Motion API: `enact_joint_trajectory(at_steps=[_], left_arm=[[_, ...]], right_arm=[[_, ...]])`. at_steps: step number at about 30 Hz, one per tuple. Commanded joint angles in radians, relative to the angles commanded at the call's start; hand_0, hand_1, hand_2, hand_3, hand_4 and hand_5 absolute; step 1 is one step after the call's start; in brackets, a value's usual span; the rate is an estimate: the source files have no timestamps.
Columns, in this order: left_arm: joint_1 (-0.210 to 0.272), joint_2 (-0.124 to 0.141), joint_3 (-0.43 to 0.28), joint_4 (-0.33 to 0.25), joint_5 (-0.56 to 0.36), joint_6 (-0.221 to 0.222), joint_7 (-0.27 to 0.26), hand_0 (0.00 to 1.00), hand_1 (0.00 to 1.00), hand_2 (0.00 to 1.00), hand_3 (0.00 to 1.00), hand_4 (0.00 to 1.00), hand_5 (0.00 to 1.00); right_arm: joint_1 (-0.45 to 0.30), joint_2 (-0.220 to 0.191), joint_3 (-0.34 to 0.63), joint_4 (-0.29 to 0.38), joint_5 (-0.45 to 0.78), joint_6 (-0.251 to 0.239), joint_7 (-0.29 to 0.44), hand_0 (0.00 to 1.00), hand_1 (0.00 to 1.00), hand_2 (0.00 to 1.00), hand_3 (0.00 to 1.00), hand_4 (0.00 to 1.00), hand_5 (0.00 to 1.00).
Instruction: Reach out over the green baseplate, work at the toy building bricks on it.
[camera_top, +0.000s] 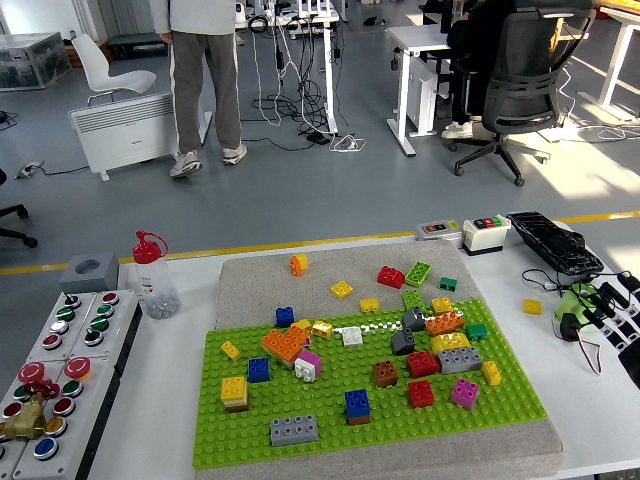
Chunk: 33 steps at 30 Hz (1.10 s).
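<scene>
Green baseplate (330, 440) lying long axis left-right, bricks (283, 345) scattered; my right hand (600, 310) moving at edge, fingers (590, 300) pointing nearly level, empty.

The robot's right hand (608, 310) is black with thin fingers that have white stripes, near a bright green object with a thin cable. The person (203, 85) wears a grey top, grey trousers and light sneakers.

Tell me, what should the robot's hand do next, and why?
Probably reach the right hand left, over the green baseplate. It sits off the mat's right side, holding nothing, and the nearest bricks, like the yellow brick on the white table, lie untouched.
</scene>
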Motion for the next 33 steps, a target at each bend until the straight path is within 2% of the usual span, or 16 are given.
enact_joint_trajectory(at_steps=[3, 6, 7, 8, 13, 14, 19, 20, 25, 26, 33], left_arm=[[0.0, 0.0, 0.0, 0.0, 0.0, 0.0, 0.0, 0.697, 0.719, 0.713, 0.636, 0.391, 0.998], [0.001, 0.0, 0.0, 0.0, 0.0, 0.001, 0.0, 0.697, 0.719, 0.713, 0.636, 0.391, 0.998], [0.002, 0.0, 0.0, 0.0, 0.0, 0.001, 0.0, 0.697, 0.719, 0.713, 0.636, 0.391, 0.998], [0.002, 0.0, 0.0, 0.0, 0.0, 0.001, 0.001, 0.696, 0.719, 0.713, 0.636, 0.391, 0.998], [0.008, -0.001, 0.0, 0.0, 0.001, 0.001, 0.002, 0.696, 0.719, 0.713, 0.636, 0.391, 0.998], [0.009, -0.001, 0.0, 0.0, 0.001, 0.001, 0.003, 0.696, 0.718, 0.713, 0.636, 0.391, 0.998], [0.015, -0.001, -0.001, 0.0, 0.003, 0.0, 0.005, 0.696, 0.718, 0.713, 0.636, 0.391, 0.998], [0.016, 0.0, -0.001, 0.0, 0.004, 0.0, 0.005, 0.696, 0.718, 0.712, 0.636, 0.392, 0.998], [0.017, 0.001, 0.0, 0.0, 0.005, -0.001, 0.006, 0.696, 0.718, 0.712, 0.636, 0.392, 0.998], [0.018, 0.001, 0.0, 0.0, 0.005, -0.001, 0.006, 0.696, 0.718, 0.712, 0.636, 0.391, 0.998], [0.013, 0.003, 0.001, 0.0, -0.002, 0.0, 0.003, 0.696, 0.718, 0.711, 0.636, 0.391, 0.998]], right_arm=[[0.012, -0.01, -0.029, 0.008, -0.056, -0.002, -0.016, 0.508, 0.643, 0.764, 0.827, 0.748, 0.207], [0.038, -0.029, -0.09, 0.023, -0.176, 0.005, -0.055, 0.508, 0.643, 0.764, 0.827, 0.748, 0.207], [0.047, -0.036, -0.108, 0.025, -0.211, 0.013, -0.07, 0.508, 0.643, 0.764, 0.827, 0.748, 0.207], [0.056, -0.042, -0.127, 0.028, -0.258, 0.019, -0.084, 0.406, 0.578, 0.726, 0.762, 0.758, 0.186], [0.093, -0.067, -0.204, 0.027, -0.435, 0.051, -0.124, 0.406, 0.578, 0.726, 0.762, 0.758, 0.186], [0.101, -0.075, -0.221, 0.026, -0.477, 0.061, -0.129, 0.378, 0.553, 0.708, 0.743, 0.759, 0.162], [0.132, -0.114, -0.286, 0.022, -0.672, 0.105, -0.136, 0.378, 0.553, 0.708, 0.743, 0.759, 0.162], [0.137, -0.122, -0.297, 0.022, -0.706, 0.112, -0.137, 0.426, 0.601, 0.74, 0.779, 0.761, 0.149], [0.16, -0.149, -0.351, 0.02, -0.893, 0.141, -0.149, 0.426, 0.601, 0.74, 0.779, 0.761, 0.149], [0.164, -0.152, -0.361, 0.018, -0.929, 0.147, -0.154, 0.493, 0.651, 0.771, 0.799, 0.762, 0.158], [0.201, -0.163, -0.445, -0.011, -1.183, 0.161, -0.184, 0.511, 0.661, 0.774, 0.803, 0.764, 0.156]])
